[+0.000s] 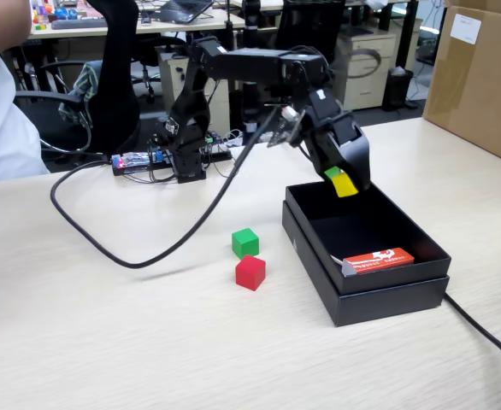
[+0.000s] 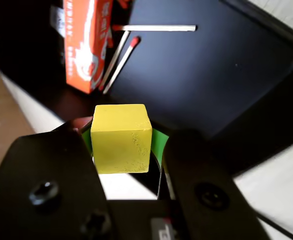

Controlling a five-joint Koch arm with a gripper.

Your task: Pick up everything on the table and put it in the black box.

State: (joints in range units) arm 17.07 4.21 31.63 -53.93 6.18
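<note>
The yellow cube (image 2: 121, 138) sits clamped between the jaws of the gripper (image 1: 344, 183), held above the black box (image 1: 421, 295) near its far rim. It looks light, stiff and smooth-sided, best pinched on two opposite flat faces. The green cube (image 1: 245, 243) and red cube (image 1: 250, 272) lie on the table (image 1: 105, 342) just beside the box. Inside the box lie an orange packet (image 1: 379, 260) and matches (image 2: 156, 28); the jaws hide the yellow cube's sides.
</note>
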